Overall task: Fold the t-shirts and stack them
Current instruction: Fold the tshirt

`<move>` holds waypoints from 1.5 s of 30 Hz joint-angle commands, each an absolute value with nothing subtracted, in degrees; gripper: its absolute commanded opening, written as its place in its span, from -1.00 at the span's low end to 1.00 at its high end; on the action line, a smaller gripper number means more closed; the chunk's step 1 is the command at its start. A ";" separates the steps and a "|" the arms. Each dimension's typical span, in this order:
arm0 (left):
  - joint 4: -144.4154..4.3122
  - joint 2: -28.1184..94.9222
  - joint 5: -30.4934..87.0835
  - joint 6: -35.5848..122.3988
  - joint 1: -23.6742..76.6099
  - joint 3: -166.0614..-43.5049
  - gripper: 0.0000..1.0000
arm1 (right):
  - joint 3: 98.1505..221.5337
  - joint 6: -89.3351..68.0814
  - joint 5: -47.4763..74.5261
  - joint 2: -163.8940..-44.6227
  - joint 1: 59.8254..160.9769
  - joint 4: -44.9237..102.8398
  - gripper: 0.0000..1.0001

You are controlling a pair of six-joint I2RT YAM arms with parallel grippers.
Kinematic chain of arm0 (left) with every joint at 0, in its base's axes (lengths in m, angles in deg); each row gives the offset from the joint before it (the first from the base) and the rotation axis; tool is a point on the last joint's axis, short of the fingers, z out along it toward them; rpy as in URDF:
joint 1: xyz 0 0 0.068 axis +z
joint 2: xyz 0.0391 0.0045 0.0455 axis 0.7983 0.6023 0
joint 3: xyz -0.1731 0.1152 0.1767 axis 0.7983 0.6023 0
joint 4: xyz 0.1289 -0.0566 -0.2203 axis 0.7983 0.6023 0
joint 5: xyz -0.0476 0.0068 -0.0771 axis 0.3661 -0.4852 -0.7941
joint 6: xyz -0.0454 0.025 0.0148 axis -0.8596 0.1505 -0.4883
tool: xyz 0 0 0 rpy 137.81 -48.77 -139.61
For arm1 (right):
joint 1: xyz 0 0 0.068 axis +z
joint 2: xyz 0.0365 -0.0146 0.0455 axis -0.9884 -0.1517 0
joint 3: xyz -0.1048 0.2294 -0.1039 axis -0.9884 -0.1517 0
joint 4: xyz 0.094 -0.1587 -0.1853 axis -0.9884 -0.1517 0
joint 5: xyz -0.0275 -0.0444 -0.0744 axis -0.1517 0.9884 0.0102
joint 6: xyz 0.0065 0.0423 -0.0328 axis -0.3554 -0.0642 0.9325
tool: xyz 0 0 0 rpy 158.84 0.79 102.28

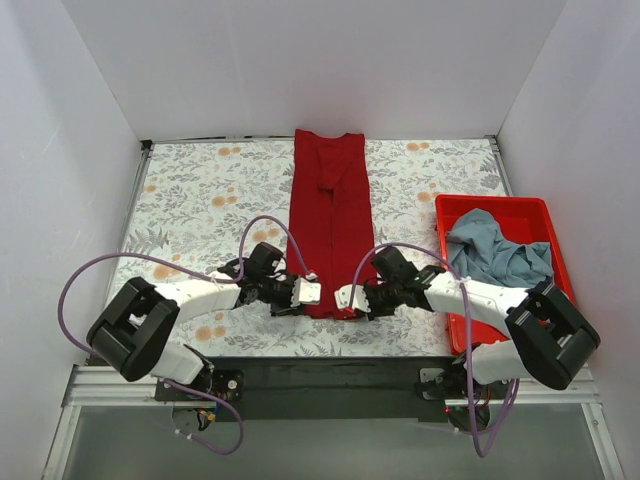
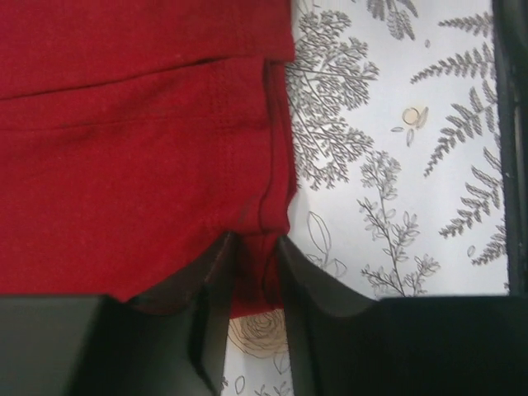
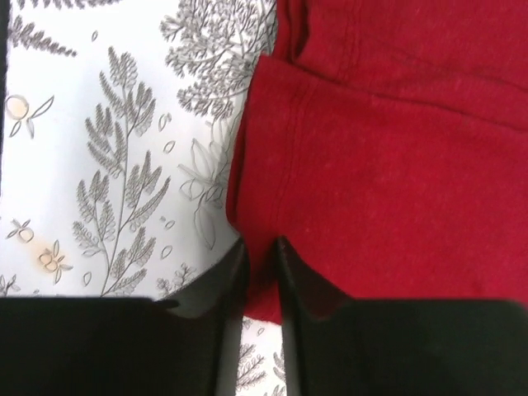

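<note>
- While the dark red t-shirt lies as a long, narrow strip down the middle of the desk, running from the upper centre of the top view to the lower centre, both arms reach in towards its bottom end.
- The left arm comes in from the lower left of the frame and the right arm from the lower right, each with a purple cable looping above it.
- The left fingers sit at the strip's lower left corner. In the left wrist view they are almost together, pinching the red hem that fills the narrow slot between them.
- The right fingers sit at the lower right corner, just beside the left ones. The right wrist view shows them clamped the same way on the red cloth at the hem's edge.
- Both wrist views show layered edges and stitched seams, so the shirt is folded over itself there, with the leaf-patterned desk bare beside it.
- The grey-blue t-shirt lies crumpled inside the bright red bin at the right of the frame, well apart from the red strip.
</note>
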State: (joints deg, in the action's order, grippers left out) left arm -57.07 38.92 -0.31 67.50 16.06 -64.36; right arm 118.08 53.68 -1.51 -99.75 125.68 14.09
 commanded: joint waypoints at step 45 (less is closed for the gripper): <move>-64.51 52.03 -8.53 63.25 32.40 -92.99 -1.00 | 160.31 64.82 -3.44 -118.78 108.96 1.60 -0.97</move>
